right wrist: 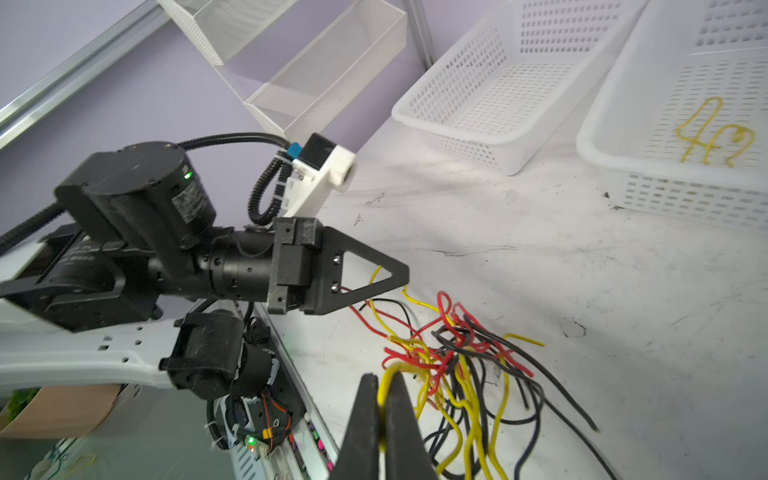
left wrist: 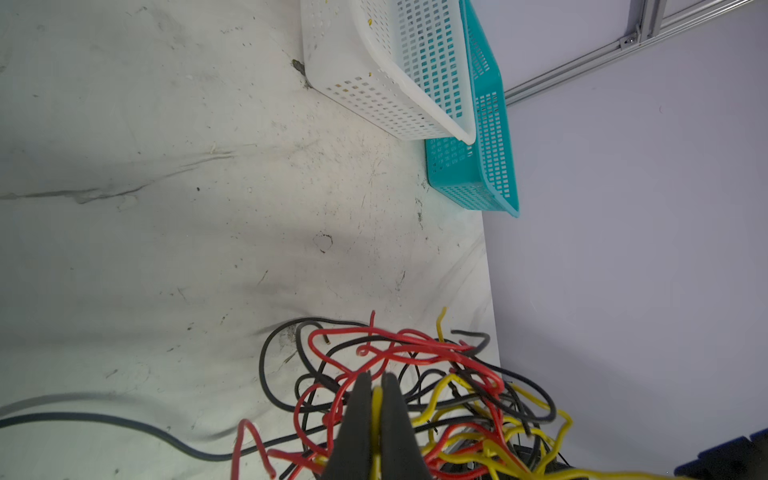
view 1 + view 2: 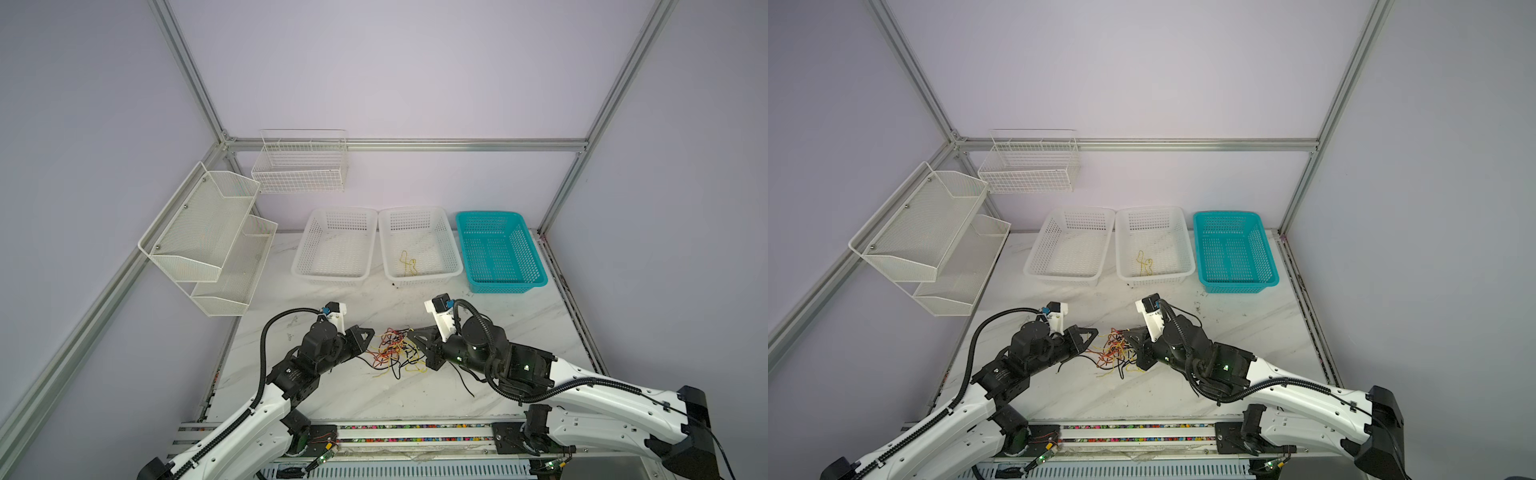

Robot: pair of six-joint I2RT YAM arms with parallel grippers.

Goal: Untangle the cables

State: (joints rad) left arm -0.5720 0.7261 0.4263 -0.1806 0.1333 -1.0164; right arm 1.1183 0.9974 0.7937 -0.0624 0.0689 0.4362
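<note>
Marbled white tabletop (image 3: 415, 399) is carrying a job that looks barely begun: the cables (image 3: 395, 351) are lying in one knot of red, yellow and black in the near middle. Only one yellow cable (image 3: 408, 262) is resting loose in the middle white basket (image 3: 424, 279) at the far side. The left white basket (image 3: 332, 278) and the teal basket (image 3: 511, 286) on the right appear to be holding no cable. The left gripper (image 2: 376, 380) is pinching a yellow strand at the knot's left side, and the right gripper (image 1: 384, 379) is pinching a yellow strand at its right. Whether both are sharing one strand cannot be told. The rest of the knot is waiting to be pulled apart
</note>
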